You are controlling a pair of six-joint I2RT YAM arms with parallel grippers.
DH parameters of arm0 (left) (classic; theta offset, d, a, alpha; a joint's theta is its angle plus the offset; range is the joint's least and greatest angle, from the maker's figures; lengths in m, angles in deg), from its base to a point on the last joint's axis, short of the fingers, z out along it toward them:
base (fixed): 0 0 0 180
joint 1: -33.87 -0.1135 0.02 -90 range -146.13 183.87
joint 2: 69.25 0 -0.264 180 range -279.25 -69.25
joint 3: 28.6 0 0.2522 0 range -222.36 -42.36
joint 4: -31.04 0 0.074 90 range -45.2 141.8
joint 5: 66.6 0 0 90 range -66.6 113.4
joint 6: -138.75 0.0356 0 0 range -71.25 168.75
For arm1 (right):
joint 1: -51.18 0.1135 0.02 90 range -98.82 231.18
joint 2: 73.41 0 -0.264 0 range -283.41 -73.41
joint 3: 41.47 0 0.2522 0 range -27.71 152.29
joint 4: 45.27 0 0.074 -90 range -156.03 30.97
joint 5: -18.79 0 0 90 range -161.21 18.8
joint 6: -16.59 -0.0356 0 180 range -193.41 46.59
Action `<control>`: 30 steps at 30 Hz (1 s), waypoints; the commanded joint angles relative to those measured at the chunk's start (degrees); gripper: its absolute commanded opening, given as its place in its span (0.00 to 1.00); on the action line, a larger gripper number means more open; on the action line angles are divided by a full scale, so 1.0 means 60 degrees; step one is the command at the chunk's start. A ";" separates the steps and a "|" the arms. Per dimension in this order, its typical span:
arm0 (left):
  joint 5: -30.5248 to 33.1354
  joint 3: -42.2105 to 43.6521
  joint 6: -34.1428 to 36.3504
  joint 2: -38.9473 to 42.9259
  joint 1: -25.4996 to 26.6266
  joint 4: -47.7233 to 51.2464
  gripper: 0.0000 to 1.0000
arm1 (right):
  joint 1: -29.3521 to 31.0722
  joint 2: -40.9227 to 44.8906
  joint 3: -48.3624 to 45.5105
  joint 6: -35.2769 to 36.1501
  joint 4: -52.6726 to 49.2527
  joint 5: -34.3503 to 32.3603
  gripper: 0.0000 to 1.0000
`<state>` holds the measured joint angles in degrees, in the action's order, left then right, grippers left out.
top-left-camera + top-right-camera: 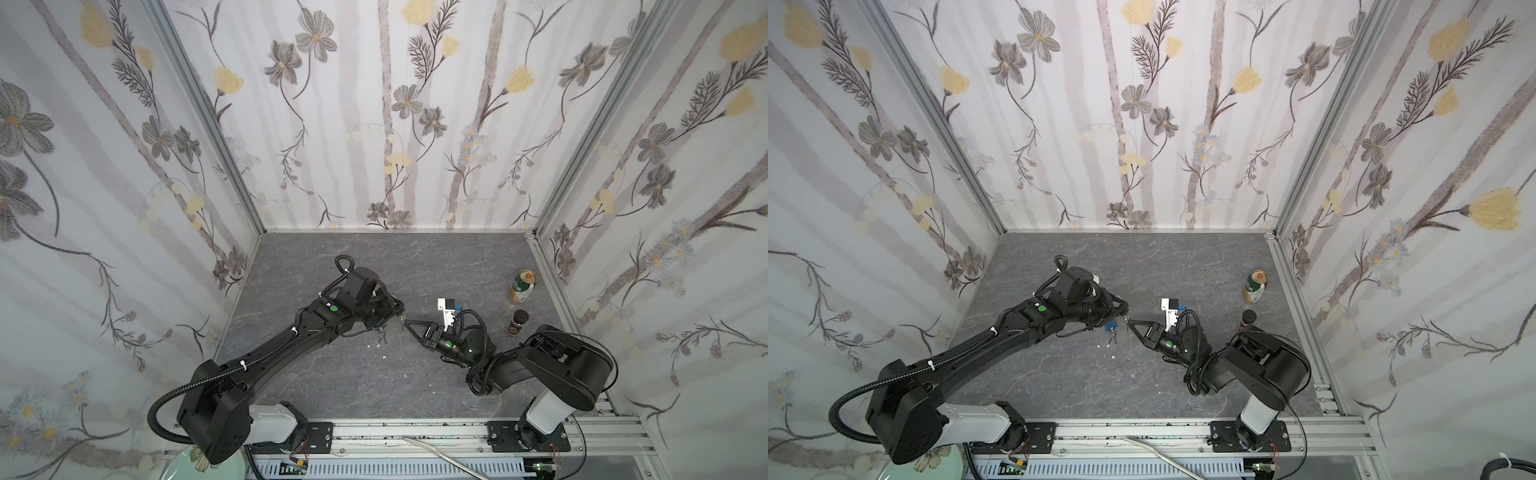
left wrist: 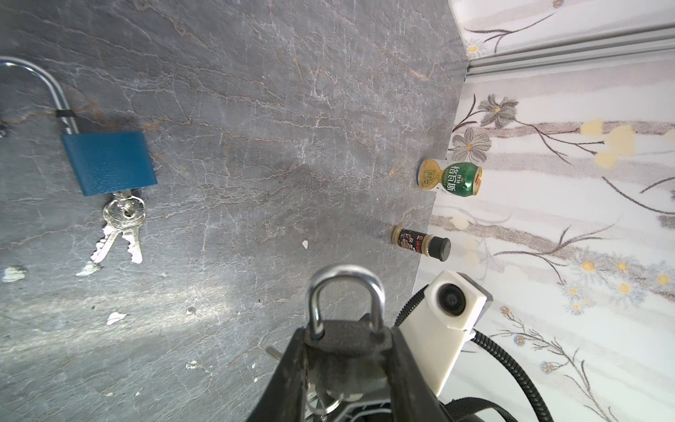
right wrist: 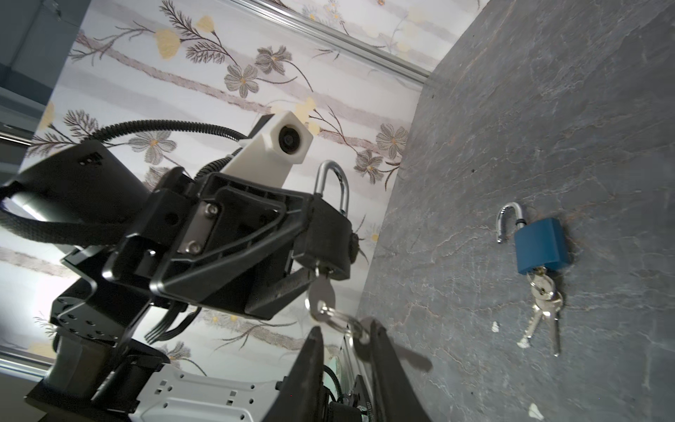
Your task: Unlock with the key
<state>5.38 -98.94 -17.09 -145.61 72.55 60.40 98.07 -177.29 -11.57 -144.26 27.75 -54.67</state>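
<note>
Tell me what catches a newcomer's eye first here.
The black padlock, clamped in the left gripper with a key in it, stands out first. The right gripper has open jaws either side of that key's ring. A blue padlock lies mid-table, shackle open, keys hanging from it.

Robot lab booth: aluminium frame [image 1: 203, 104], slate tabletop [image 1: 374, 382] (floral wallpaper panels [image 1: 353, 83]).

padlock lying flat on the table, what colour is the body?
Blue. The padlock shows best in the left wrist view.
</note>
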 commanded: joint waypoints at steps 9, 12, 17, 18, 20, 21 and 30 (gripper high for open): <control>-0.0086 -0.0260 -0.0043 -0.0384 0.0017 0.0450 0.03 | 0.0673 0.1152 -0.0570 0.1528 -0.1686 -0.1336 0.33; -0.0145 -0.0268 -0.0056 -0.0465 0.0019 0.0484 0.03 | 0.0851 0.1961 -0.0439 0.2189 -0.3043 -0.1937 0.34; -0.0219 -0.0268 -0.0085 -0.0518 0.0073 0.0424 0.03 | 0.0986 0.2899 0.0011 0.2949 -0.4620 -0.2497 0.39; -0.0234 -0.0276 -0.0082 -0.0529 0.0108 0.0432 0.03 | 0.1002 0.2954 0.0101 0.3036 -0.4716 -0.2549 0.40; -0.0261 -0.0308 -0.0082 -0.0532 0.0132 0.0432 0.04 | 0.0992 0.2974 0.0336 0.3197 -0.4978 -0.2593 0.42; -0.0276 -0.0312 -0.0098 -0.0526 0.0137 0.0433 0.04 | 0.1002 0.2952 0.0508 0.3290 -0.5183 -0.2623 0.43; -0.0435 -0.0370 -0.0122 -0.0516 0.0233 0.0357 0.04 | 0.0988 0.2440 0.1359 0.3591 -0.5505 -0.2712 0.45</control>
<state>3.57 -100.56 -17.29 -148.80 73.86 63.46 103.97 -161.90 -4.62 -123.85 -4.66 -70.12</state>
